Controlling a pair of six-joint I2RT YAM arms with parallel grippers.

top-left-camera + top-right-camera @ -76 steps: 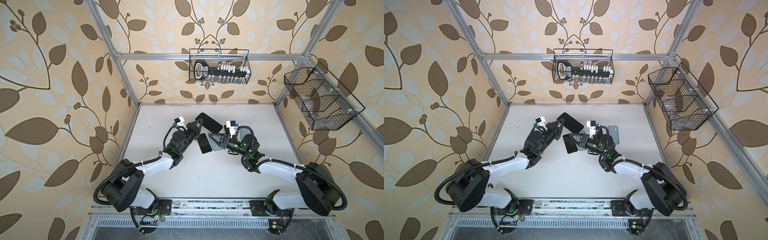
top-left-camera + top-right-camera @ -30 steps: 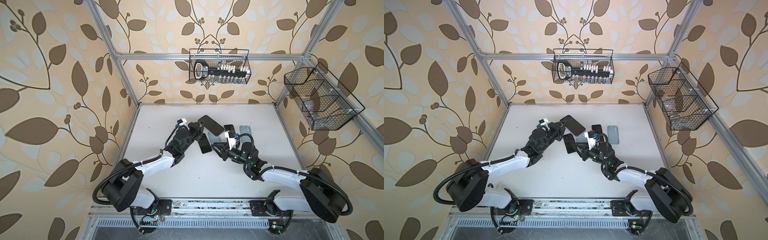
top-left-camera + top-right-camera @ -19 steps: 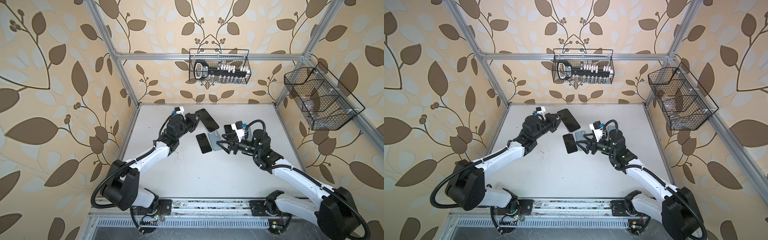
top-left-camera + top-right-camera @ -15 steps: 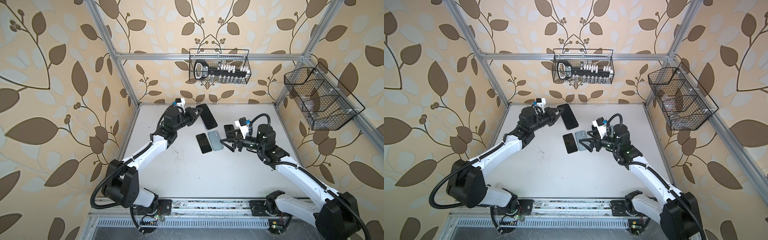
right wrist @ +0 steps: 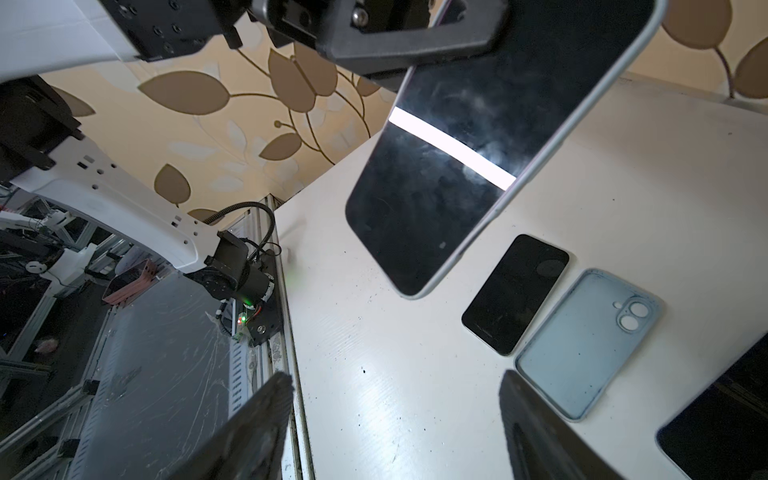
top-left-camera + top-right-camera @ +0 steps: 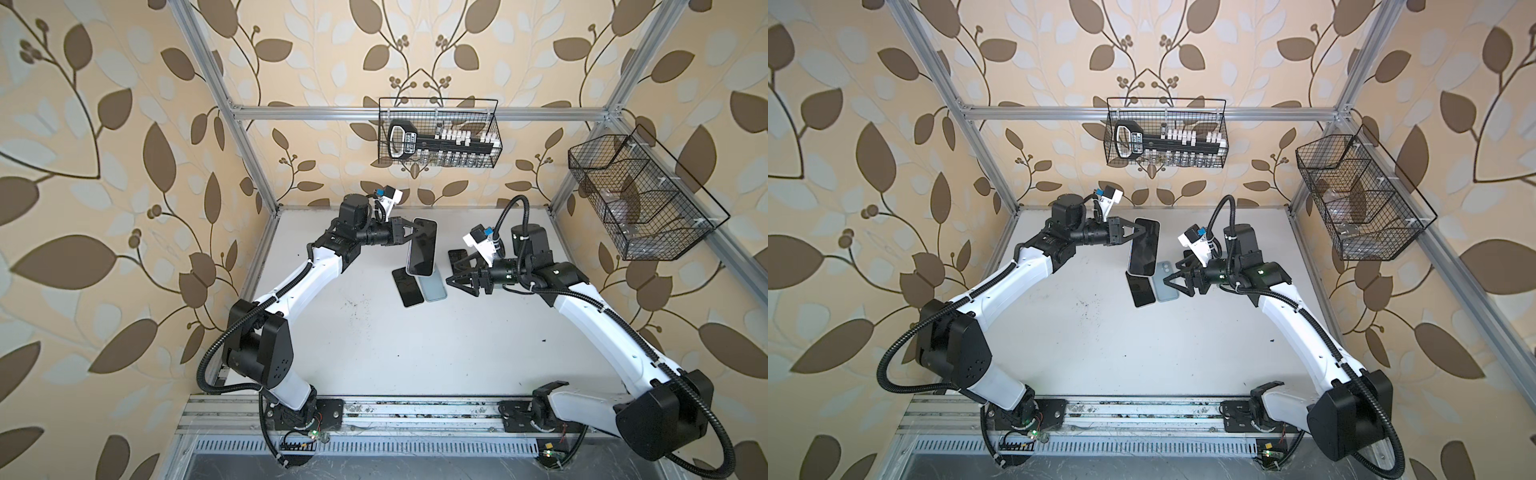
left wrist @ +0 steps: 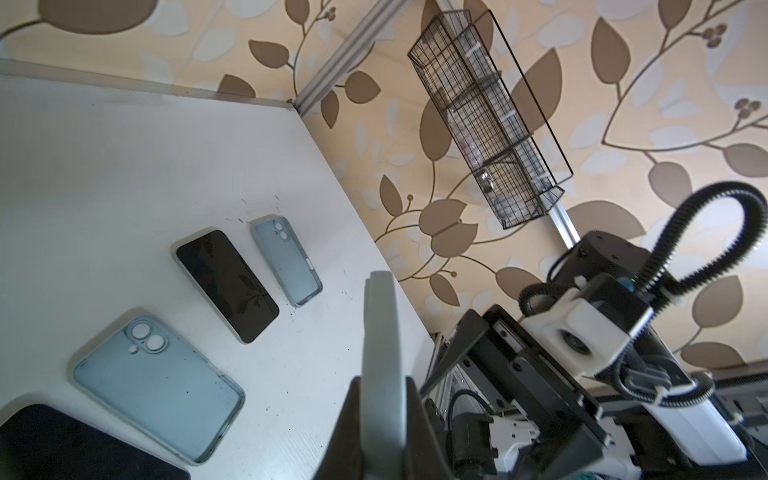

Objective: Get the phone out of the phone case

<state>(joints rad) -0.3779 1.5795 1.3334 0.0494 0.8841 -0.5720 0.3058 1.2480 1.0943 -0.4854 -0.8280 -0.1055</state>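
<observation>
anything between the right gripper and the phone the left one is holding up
Nothing visible: only air between the open right gripper and the phone held in the left gripper. The black phone and empty blue case lie flat below.

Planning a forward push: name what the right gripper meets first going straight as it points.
Probably the lower end of the phone that the left gripper holds up ahead of the right gripper; depth is unclear, so it might slip beneath toward the table.
</observation>
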